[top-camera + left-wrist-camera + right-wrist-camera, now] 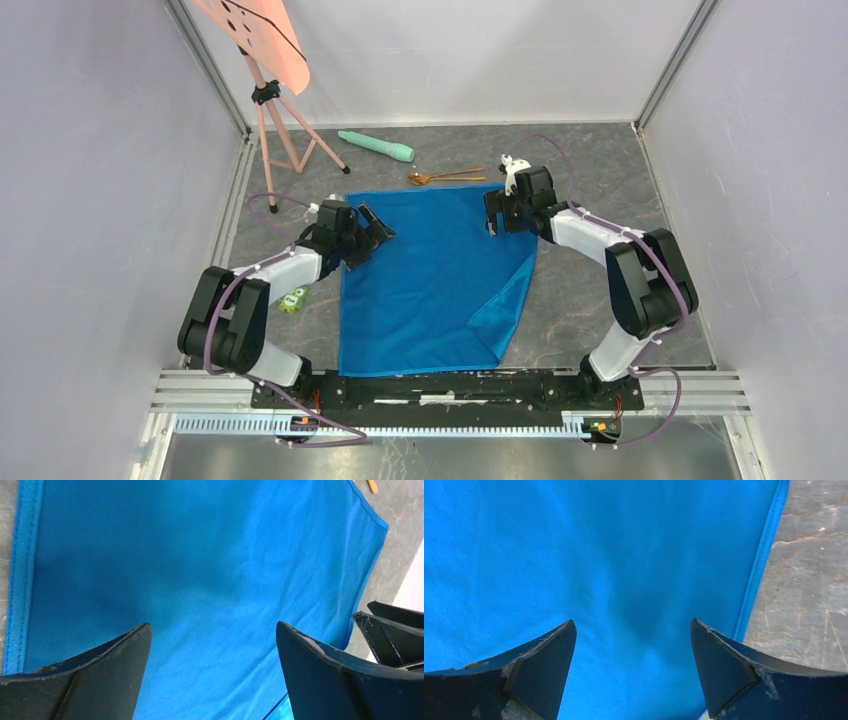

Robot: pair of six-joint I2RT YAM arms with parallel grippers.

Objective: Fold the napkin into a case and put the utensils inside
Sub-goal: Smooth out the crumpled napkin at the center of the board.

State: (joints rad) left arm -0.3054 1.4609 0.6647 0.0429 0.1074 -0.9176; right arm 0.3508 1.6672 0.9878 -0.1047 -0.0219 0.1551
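Note:
The bright blue napkin point(430, 280) lies spread on the grey table, its near right corner folded over point(505, 305). My left gripper point(372, 232) is open above the napkin's left far edge; the left wrist view shows cloth point(210, 570) between its fingers. My right gripper point(497, 215) is open over the napkin's far right corner; the right wrist view shows cloth point(624, 555) and its hemmed edge point(764, 560). The copper-gold utensils point(445, 177) lie on the table just beyond the napkin's far edge. No folded case shows.
A mint-green cylinder point(376, 146) lies at the back. A pink stand on tripod legs point(275, 110) is at the back left. A small green object point(293, 300) sits beside the left arm. Walls enclose the table on three sides.

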